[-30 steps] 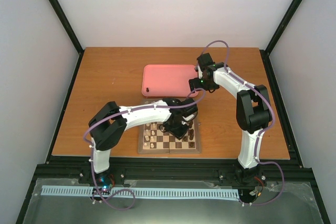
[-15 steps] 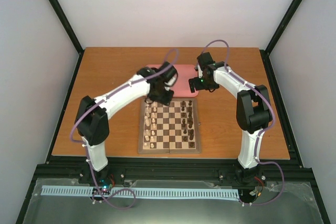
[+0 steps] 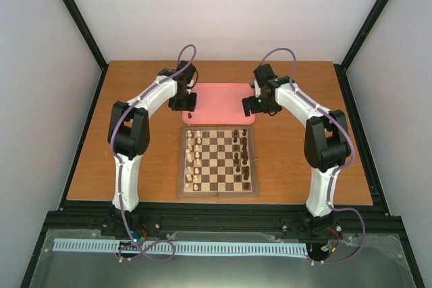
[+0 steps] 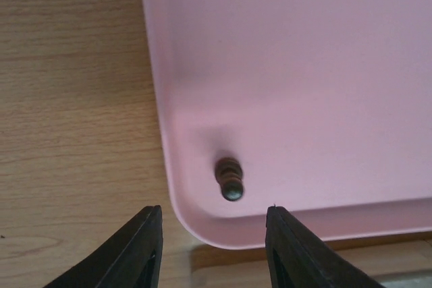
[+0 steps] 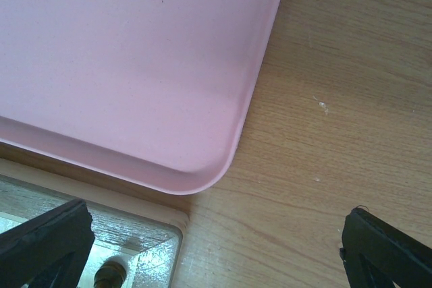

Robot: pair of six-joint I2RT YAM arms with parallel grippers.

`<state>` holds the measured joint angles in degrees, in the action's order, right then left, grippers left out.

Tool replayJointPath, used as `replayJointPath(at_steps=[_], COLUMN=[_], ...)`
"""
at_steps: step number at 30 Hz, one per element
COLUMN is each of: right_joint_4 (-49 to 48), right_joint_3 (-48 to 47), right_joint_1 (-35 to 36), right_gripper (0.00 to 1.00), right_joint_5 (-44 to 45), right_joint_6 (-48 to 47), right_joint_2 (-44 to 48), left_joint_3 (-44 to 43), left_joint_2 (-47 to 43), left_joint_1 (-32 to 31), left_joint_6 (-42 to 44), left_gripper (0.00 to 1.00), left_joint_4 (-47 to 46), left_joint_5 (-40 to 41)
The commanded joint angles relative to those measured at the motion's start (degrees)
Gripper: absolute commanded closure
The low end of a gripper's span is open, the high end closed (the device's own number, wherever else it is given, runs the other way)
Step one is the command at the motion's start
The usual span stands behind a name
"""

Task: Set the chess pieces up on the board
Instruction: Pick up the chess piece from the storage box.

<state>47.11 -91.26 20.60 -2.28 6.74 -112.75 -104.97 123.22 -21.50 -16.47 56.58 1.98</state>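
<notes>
Swung from board (image 3: 217, 163) to pink tray (image 4: 304, 65), the left gripper (image 4: 212, 215) gapes empty above one dark chess piece (image 4: 230, 180).

A pink rounded tray (image 3: 219, 102) is set on the wooden table (image 3: 88, 160). Cream-white pieces (image 3: 194, 160) are lined in two columns nearby.

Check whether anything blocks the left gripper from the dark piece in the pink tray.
Nothing visible does. The left gripper hangs open above a corner of the pink tray; the dark piece sits alone there, bare tray all around it.
</notes>
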Motion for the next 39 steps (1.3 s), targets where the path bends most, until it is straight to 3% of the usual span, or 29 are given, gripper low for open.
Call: replayJointPath(at_steps=[1,23,26,35,39], right_joint_4=[0.8,1.5,1.6,1.6,1.6], right_joint_3=[-1.6,-3.0,-3.3,-3.5,-3.8], right_joint_1=[-0.1,0.0,0.0,-0.1,-0.1], right_gripper=[0.0,0.0,0.0,0.0,0.0], right_joint_5=[-0.2,0.4,0.6,0.5,0.4], right_joint_6=[0.2,-1.0,-1.2,-1.4,-1.4], right_joint_2=[1.5,-0.5,-0.8,-1.1,-1.5], left_joint_3=[-2.3,-1.9,-2.5,-3.5,-3.3], left_joint_2=[1.1,6.4,7.3,6.9,6.8], left_joint_1=[1.7,1.7,1.6,1.6,1.7], left_joint_6=[2.1,2.2,2.2,2.0,2.0], left_gripper=[0.57,0.59,0.66,0.69,0.76], left_joint_4=[-1.2,-1.9,-1.8,-1.3,-1.2], left_joint_5=[-0.8,-4.0,-4.1,-3.9,-3.8])
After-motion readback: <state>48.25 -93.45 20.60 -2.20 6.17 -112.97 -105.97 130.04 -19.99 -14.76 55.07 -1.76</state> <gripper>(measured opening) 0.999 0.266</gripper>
